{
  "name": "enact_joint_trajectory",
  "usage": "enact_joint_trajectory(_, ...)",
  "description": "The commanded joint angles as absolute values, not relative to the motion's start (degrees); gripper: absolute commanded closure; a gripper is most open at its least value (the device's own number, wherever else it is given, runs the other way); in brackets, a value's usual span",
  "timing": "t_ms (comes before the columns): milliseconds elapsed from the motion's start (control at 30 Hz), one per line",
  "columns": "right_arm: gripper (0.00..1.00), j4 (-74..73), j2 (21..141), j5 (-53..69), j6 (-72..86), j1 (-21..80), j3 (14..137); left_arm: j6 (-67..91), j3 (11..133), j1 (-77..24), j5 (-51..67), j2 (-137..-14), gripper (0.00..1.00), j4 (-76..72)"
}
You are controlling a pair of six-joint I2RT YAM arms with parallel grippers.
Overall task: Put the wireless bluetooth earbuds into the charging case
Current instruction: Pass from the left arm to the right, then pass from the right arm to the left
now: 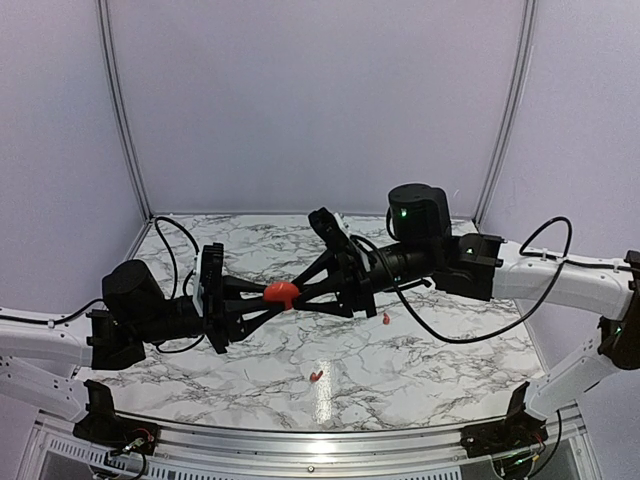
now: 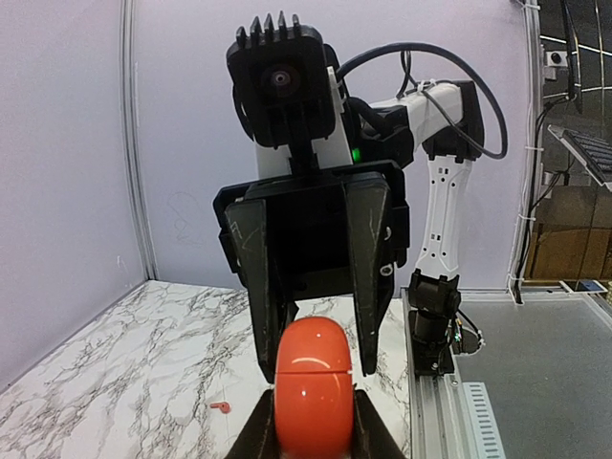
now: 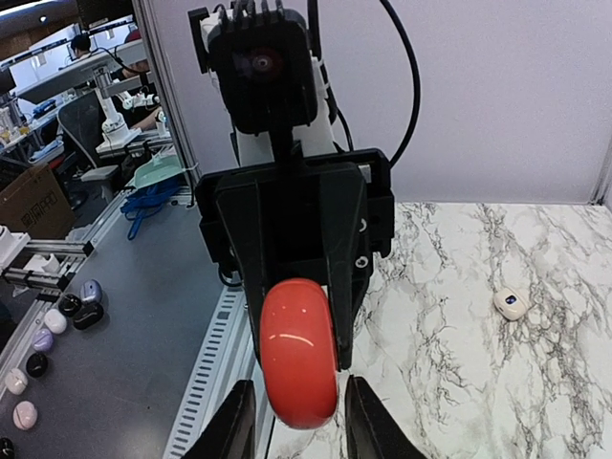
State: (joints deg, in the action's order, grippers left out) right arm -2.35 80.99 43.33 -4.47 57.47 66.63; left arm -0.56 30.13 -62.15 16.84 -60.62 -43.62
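Obs., one moment.

The charging case (image 1: 281,293) is off the tabletop (image 1: 440,350), up in the air between the two arms, roughly above the middle of the marble surface. Both wrist views show it as one smooth red oval.

The left gripper (image 2: 313,432) comes in from the left, about level, pointing right. Its fingers are pressed onto the charging case from both sides and pinch it (in the left wrist view the case fills the whole space between them).

The right gripper (image 3: 298,426) comes in from the right, pointing left, nose to nose with the left gripper. Its jaws are spread, with one finger along each flank of the case. In the right wrist view a thin strip of background shows between each finger and the red shell. Whether the pads touch the case further along, I cannot tell.

Both earbuds lie on the tabletop, not in the case:
- earbud A (image 1: 386,319) is under the right arm in the top view, just right of the gripper body.
- earbud B (image 1: 316,377) is nearer the front edge, beside a bright reflection, well apart from A.

A small white object with a dark spot (image 3: 512,302) also lies on the tabletop, well apart from the case.
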Motion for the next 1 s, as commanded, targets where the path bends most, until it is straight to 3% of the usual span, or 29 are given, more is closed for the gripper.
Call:
enact_joint_trajectory(0, 0.7, -1.18, 81.56, 43.86, -4.37, 58.0, 69.33, -0.35, 30.4, -62.14, 16.16, -60.73, 1.0, -46.76)
enact_joint_trajectory(200, 0.84, -3.13, 81.4, 43.33, -5.57, 57.98, 69.89, -0.37, 30.2, -62.14, 14.94, -60.51, 0.96, -46.67)
enact_joint_trajectory(533, 0.94, -8.12, 80.19, 40.69, -7.22, 58.0, 69.8, -1.78, 30.49, -62.14, 13.94, -59.38, 0.59, -40.87)
enact_joint_trajectory(967, 0.95, -15.88, 81.7, 38.76, -8.66, 58.01, 71.49, -7.27, 34.99, -62.14, 15.56, -58.49, 0.54, -22.56)
